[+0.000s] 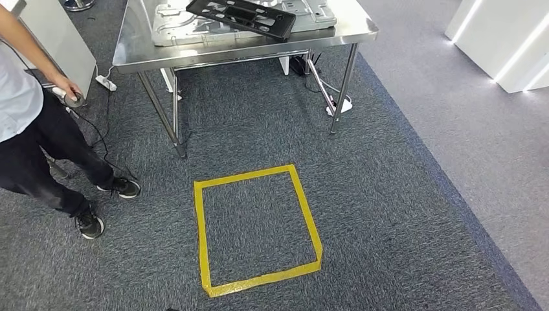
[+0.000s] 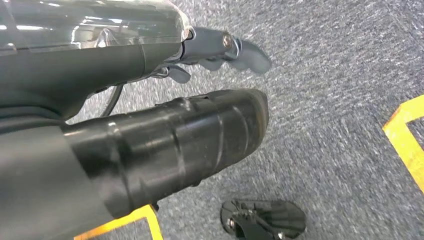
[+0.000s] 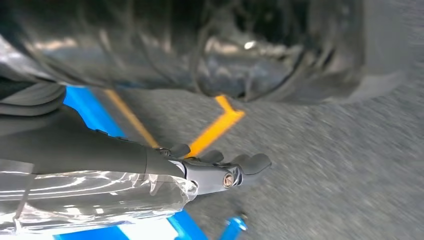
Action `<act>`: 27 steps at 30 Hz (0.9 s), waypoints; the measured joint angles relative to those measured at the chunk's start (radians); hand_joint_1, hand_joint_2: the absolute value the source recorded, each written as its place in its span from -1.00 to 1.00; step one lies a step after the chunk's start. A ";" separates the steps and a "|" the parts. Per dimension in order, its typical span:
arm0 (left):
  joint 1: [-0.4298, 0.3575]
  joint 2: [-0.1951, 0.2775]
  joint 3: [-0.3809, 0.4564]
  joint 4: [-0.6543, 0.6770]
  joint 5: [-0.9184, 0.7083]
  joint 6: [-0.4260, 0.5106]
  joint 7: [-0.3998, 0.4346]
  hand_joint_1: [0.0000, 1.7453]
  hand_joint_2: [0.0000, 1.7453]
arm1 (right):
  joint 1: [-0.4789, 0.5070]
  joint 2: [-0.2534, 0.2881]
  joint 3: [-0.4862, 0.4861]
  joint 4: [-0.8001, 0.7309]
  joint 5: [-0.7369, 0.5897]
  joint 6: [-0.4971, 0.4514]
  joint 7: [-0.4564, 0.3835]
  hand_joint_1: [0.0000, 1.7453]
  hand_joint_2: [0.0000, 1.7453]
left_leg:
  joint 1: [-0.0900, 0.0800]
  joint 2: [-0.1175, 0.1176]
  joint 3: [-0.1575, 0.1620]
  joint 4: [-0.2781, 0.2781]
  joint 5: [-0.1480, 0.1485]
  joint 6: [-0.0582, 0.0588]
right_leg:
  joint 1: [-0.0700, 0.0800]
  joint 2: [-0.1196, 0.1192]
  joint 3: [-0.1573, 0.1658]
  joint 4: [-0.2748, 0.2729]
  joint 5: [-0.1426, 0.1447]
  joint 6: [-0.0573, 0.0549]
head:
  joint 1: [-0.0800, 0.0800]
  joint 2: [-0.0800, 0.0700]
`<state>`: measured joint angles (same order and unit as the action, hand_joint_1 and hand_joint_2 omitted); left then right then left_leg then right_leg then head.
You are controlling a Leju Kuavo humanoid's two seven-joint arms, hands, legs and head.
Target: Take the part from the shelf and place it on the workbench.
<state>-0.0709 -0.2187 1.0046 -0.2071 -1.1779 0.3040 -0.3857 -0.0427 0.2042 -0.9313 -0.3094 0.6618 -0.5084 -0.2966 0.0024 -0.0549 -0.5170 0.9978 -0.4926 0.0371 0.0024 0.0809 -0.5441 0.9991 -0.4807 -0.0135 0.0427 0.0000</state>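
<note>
Starting at the fingers: the left hand (image 2: 220,50) is hanging over grey carpet (image 2: 340,90) with its dark fingers (image 2: 250,55) loosely extended and nothing between them, so it is released and carrying nothing. The right hand (image 3: 220,172) is doing the same, its fingers (image 3: 252,162) stretching out over the carpet, apart and empty, with strips of yellow tape (image 3: 220,125) and a blue metal frame on the floor beyond.

Moving outward, the head view is looking down at a square of yellow floor tape (image 1: 256,230) on the carpet, and past it a steel workbench (image 1: 194,55) is standing at the top of the picture. A black perforated part (image 1: 243,16) is lying on the workbench, tilted and resting partly on a pale metal panel (image 1: 194,29) beneath it. A person (image 1: 32,129) is standing at the left, one hand (image 1: 68,87) holding a small device with a cable trailing from it.

Judging by this, the task is looking essentially finished: the part is sitting on the bench and both hands are free. Whether this black part is the one meant from the shelf cannot be confirmed. At most, standing clear is left.
</note>
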 joint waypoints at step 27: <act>0.007 -0.005 0.017 0.000 -0.013 -0.004 0.012 -1.00 -1.00 | -0.002 0.001 0.121 0.083 0.168 0.003 0.180 -1.00 -1.00 | 0.016 0.024 -0.040 0.107 -0.042 -0.021 | -0.008 -0.010 -0.026 0.025 0.006 0.002 | 0.002 0.000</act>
<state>-0.0642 -0.2237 1.0213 -0.2071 -1.1913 0.2998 -0.3738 -0.0445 0.2050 -0.8107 -0.2260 0.8298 -0.5055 -0.1163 0.0185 -0.0307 -0.5575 1.1044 -0.5345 0.0164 -0.0056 0.0712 -0.5697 1.0237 -0.4748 -0.0115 0.0449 0.0000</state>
